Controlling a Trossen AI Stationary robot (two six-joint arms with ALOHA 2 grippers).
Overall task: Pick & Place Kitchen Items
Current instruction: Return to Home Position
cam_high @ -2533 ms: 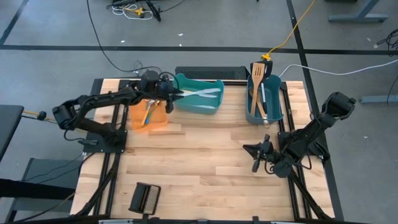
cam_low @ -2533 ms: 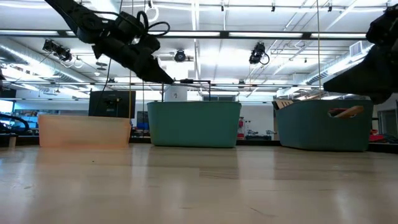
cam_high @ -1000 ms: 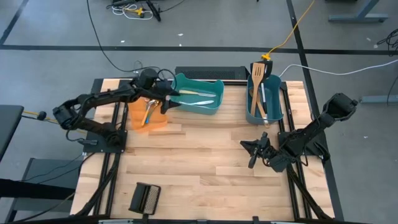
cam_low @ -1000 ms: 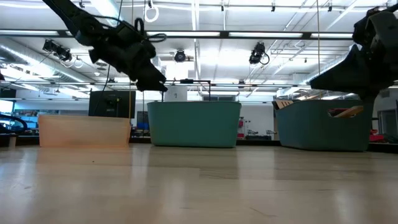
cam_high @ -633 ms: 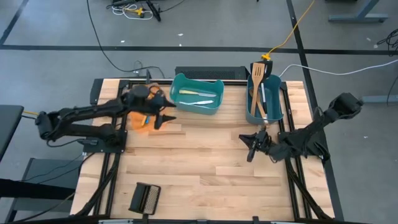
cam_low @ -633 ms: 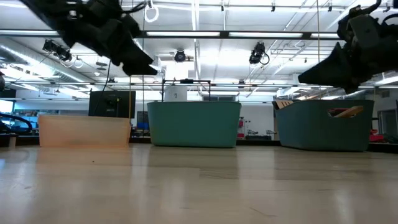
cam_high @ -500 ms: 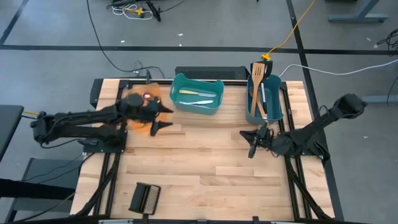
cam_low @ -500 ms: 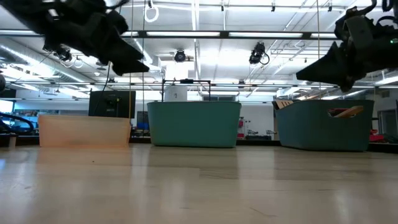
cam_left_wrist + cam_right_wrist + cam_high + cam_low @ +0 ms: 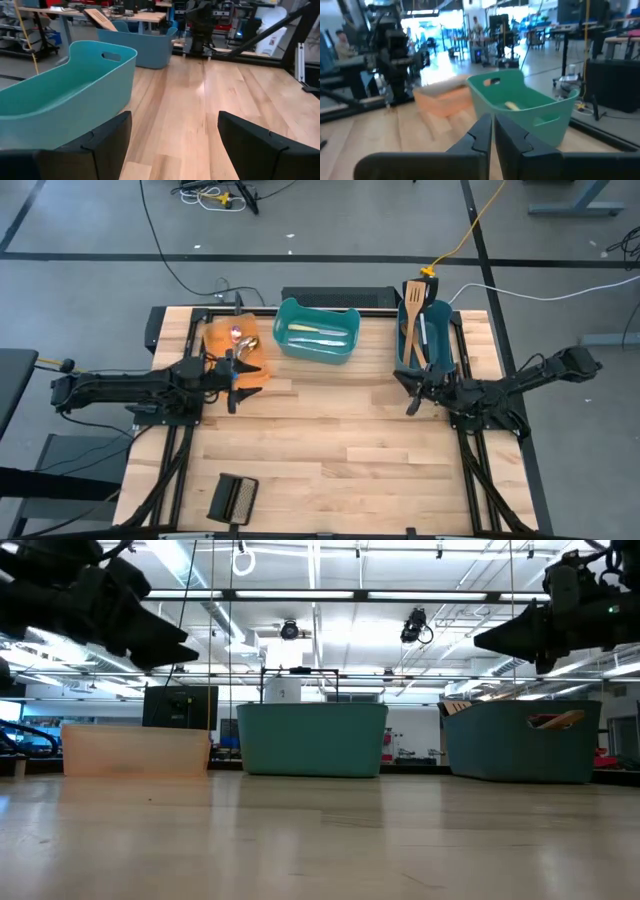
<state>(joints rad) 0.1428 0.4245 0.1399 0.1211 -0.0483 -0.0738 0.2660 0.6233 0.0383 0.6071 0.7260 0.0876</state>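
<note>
Your left hand (image 9: 232,376) hangs at the front edge of the orange bin (image 9: 258,365), fingers spread (nothing between them); your right hand (image 9: 411,392) sits just before the blue bin (image 9: 450,346), fingers pressed together, empty. The silver knives (image 9: 312,332) lie in the green bin (image 9: 318,307), the wooden spatulas (image 9: 412,320) stand in the blue one, and the small spoons (image 9: 243,340) rest in the orange.

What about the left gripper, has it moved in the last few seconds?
Yes. In the high view, the left gripper has pulled back leftward from the middle teal bin to the near edge of the orange bin.
</note>
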